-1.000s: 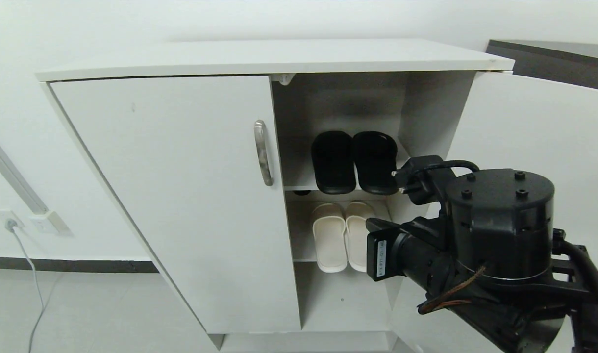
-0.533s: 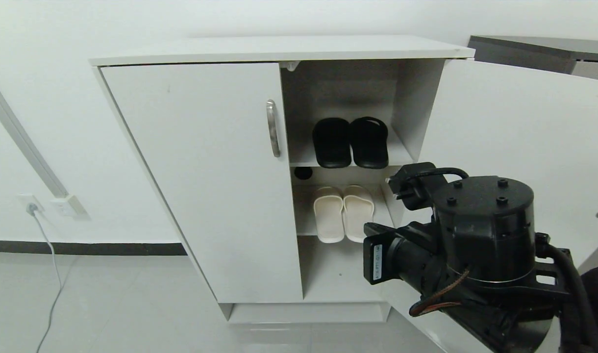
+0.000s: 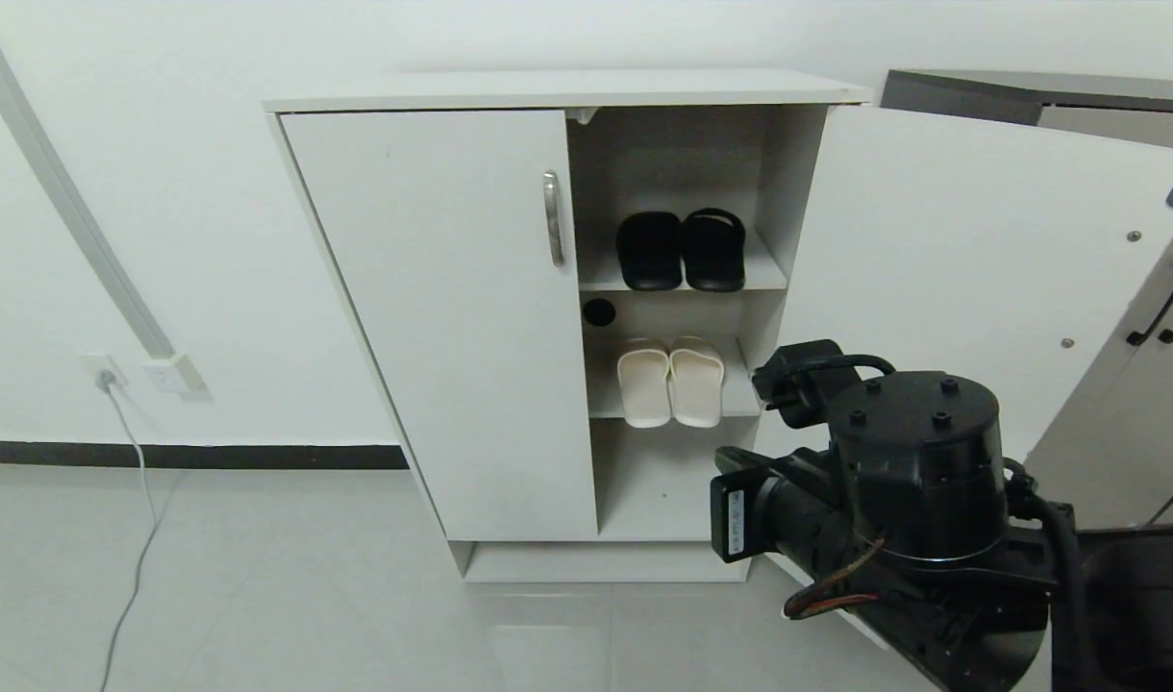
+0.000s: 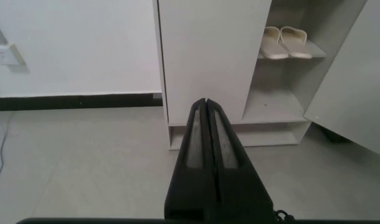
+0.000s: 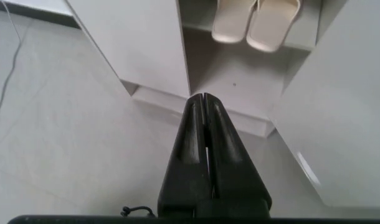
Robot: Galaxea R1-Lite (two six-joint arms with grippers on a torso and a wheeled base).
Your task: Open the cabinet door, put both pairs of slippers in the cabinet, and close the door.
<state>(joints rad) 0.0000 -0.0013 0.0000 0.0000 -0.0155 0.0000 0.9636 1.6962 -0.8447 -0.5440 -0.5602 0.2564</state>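
One door (image 3: pixel 971 269) open, wall socket (image 3: pixel 101 373), trailing cable (image 3: pixel 136 444)

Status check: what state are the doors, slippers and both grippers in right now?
Right door: swung open.
Left door: shut.
Black slippers: on upper shelf.
White slippers: on middle shelf.
Left gripper: jaws shut, empty.
Right gripper: jaws shut, empty.

Bright, even light from above washes the white cabinet (image 3: pixel 452 317) and wall (image 3: pixel 212 240). Shade pools in its top compartment above the black slippers (image 3: pixel 681 252), and the glossy floor (image 3: pixel 260 596) carries a pale sheen before the plinth.
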